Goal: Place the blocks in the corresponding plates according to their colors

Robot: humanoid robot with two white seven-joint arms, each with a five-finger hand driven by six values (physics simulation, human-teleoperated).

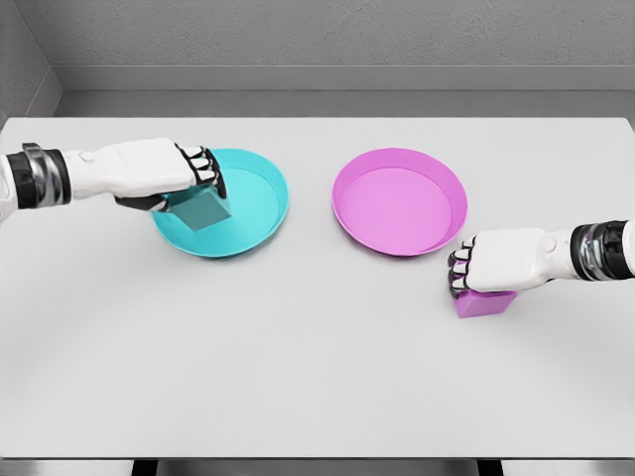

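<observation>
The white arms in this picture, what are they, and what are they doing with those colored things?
They are a robot's two arms, each ending in a hand with five fingers. It is a computer simulation, so the picture is drawn, not filmed. The view comes from a camera on the robot's head, looking down at a white table. On the table sit a teal plate and a pink plate. The left hand holds a teal block over the teal plate. The right hand has its fingers wrapped over a pink block that sits on the table beside the pink plate. Each block belongs in the plate of its color.
</observation>
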